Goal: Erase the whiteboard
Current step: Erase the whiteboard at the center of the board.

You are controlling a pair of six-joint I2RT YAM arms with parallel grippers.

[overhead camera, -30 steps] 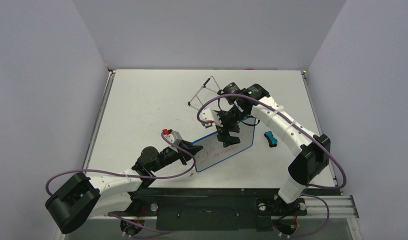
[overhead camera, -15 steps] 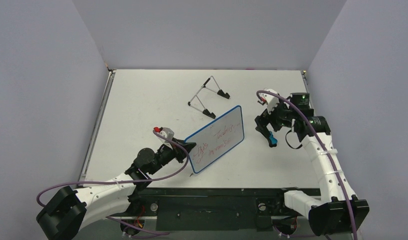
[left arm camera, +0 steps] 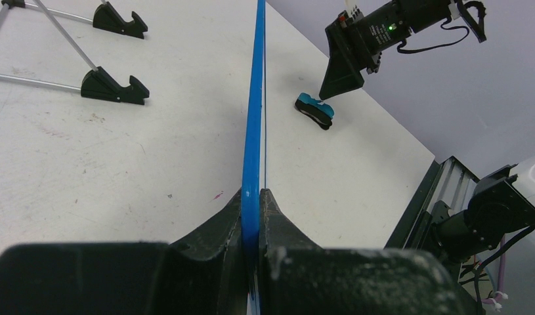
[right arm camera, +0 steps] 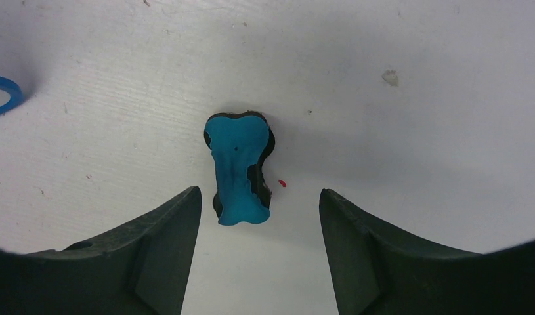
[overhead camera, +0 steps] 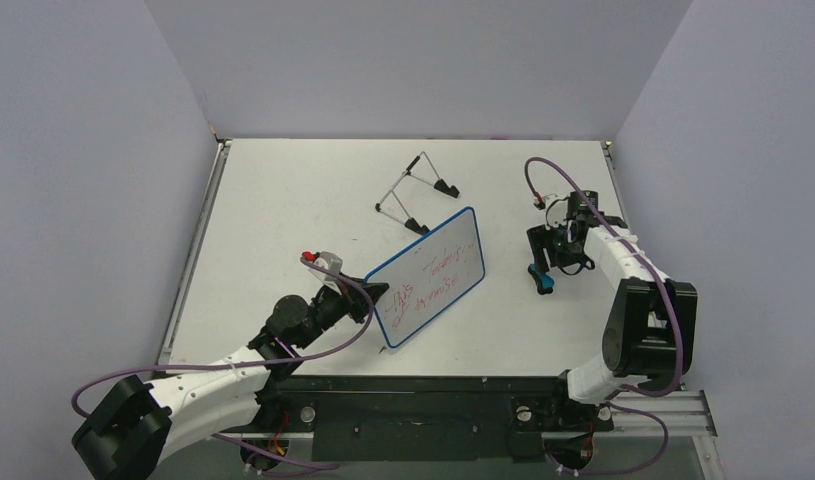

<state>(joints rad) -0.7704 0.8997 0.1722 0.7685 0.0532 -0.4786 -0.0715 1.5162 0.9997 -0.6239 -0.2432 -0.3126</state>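
- Left gripper [overhead camera: 375, 296], nearest the bases: jaws pressed together on the blue rim of the whiteboard [overhead camera: 433, 280] at its near-left corner. Likely a hold to steady the board for wiping.
- Whiteboard sits mid-table, tilted up with its red-marked face towards the overhead camera. Cannot tell whether its lower edge rests on the table [overhead camera: 283, 200].
- Long axis runs from the left jaws away to the far right; edge-on in the left wrist view.
- Right of the board, apart from it: the blue eraser [right arm camera: 238, 170], flat on the table.
- Right gripper [right arm camera: 258, 191] hangs over the eraser, fingers spread either side, not touching; probably lining up a pick.
- Farthest: the wire easel [overhead camera: 415, 190], standing unused.
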